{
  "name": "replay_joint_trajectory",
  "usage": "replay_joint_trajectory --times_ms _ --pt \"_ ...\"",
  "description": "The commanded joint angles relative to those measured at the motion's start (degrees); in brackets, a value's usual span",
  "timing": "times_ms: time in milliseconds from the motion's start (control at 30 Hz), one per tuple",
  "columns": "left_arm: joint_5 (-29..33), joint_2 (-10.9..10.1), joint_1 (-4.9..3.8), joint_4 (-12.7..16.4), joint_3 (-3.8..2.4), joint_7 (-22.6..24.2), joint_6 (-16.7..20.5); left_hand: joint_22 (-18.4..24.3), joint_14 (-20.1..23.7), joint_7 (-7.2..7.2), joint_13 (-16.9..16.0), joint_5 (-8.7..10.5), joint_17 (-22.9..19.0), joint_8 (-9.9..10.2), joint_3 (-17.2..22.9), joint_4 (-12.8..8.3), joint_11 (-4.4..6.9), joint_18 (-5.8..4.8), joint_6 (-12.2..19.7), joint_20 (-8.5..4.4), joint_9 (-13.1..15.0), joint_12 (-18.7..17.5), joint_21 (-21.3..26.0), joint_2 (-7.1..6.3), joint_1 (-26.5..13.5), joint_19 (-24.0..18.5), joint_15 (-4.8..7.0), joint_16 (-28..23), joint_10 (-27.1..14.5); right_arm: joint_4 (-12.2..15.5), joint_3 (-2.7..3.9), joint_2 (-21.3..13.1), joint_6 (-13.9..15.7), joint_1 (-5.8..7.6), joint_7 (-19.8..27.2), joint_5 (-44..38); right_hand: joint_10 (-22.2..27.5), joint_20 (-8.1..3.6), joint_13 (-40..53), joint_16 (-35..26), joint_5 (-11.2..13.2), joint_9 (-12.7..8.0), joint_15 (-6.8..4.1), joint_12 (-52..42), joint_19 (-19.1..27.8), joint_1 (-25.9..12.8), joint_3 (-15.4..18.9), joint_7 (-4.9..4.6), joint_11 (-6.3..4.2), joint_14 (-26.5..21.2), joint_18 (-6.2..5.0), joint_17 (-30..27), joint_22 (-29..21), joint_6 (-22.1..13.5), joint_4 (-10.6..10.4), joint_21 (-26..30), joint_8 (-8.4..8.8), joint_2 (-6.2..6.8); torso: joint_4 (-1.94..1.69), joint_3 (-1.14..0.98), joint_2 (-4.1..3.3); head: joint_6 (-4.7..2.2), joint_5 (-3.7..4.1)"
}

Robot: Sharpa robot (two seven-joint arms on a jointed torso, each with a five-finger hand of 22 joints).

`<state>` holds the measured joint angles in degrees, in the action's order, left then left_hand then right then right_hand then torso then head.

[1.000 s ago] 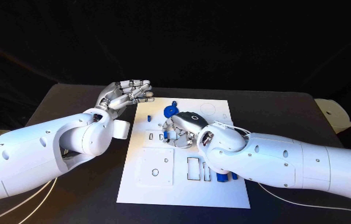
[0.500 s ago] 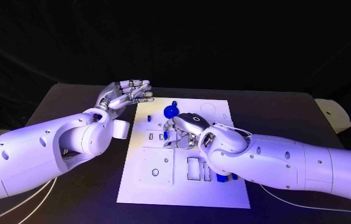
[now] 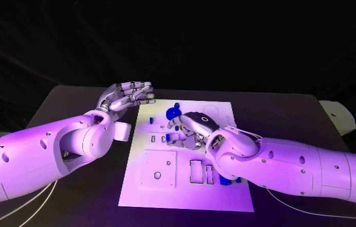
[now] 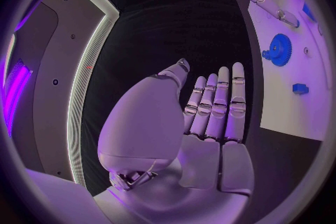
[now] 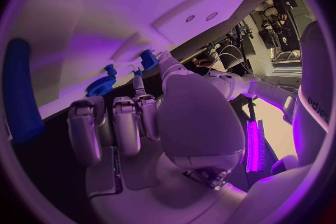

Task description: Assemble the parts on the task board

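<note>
Hands first: our right hand (image 3: 189, 129) is over the middle of the task board (image 3: 159, 173), fingers curled in over the small slots there, and against the picture of a second ago it has crept a little toward the far end of the board while the forearm has swung in behind it. Whether it holds a part is hard to judge; in the right wrist view the fingers (image 5: 115, 123) lie folded side by side with nothing plain between them, though a small blue block (image 5: 148, 59) and the blue gear (image 5: 100, 85) sit just past the fingertips, so we cannot tell if it has a grip or only hovers over the board. Our left hand (image 3: 126, 96) hangs beside the board's far left corner, palm up, fingers apart and holding nothing, and it has not shifted over the last second. The blue gear (image 3: 174, 113) stands on the far part of the board, near the right hand's knuckles, and more blue parts (image 3: 226, 179) lie at the board's near right edge, partly under the right forearm. We judge from the small creep that the right hand is drawing away from the blue block it leaves at the slots, not carrying anything across. That would leave most of the assembly undone, since the rectangular openings (image 3: 196, 170) nearer to us look unfilled.
</note>
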<state>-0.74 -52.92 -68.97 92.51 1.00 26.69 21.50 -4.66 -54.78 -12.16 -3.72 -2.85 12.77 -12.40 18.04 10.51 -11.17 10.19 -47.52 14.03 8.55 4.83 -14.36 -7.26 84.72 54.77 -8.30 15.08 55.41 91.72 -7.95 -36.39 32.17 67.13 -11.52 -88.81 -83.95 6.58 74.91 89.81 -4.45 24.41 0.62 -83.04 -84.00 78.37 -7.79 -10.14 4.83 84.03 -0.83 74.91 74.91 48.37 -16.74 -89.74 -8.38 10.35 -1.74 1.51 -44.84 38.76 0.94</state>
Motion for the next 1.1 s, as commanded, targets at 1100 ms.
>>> replay_joint_trajectory --times_ms 1100 --pt "-46.7 5.2 -5.96 -6.9 0.01 -45.5 -26.0 -38.9 -29.5 5.46 -26.9 -0.09 61.1 -20.8 -11.8 6.2 8.84 -2.06 -0.8 -10.55 14.9 33.9 -49.7 3.95 -14.3 19.9 10.03 64.7 8.1 4.4 1.26 -17.1 4.0 10.08 20.7 44.4 -0.9 -0.21 10.1 0.2 -10.3 -0.1 -0.28 -0.2 -6.0 2.0 -3.1 0.93 -0.41 6.0 0.83 15.1 15.1 3.4 0.3 -0.3 -2.61 -3.31 0.9 -0.54 3.2 0.97 -1.76"
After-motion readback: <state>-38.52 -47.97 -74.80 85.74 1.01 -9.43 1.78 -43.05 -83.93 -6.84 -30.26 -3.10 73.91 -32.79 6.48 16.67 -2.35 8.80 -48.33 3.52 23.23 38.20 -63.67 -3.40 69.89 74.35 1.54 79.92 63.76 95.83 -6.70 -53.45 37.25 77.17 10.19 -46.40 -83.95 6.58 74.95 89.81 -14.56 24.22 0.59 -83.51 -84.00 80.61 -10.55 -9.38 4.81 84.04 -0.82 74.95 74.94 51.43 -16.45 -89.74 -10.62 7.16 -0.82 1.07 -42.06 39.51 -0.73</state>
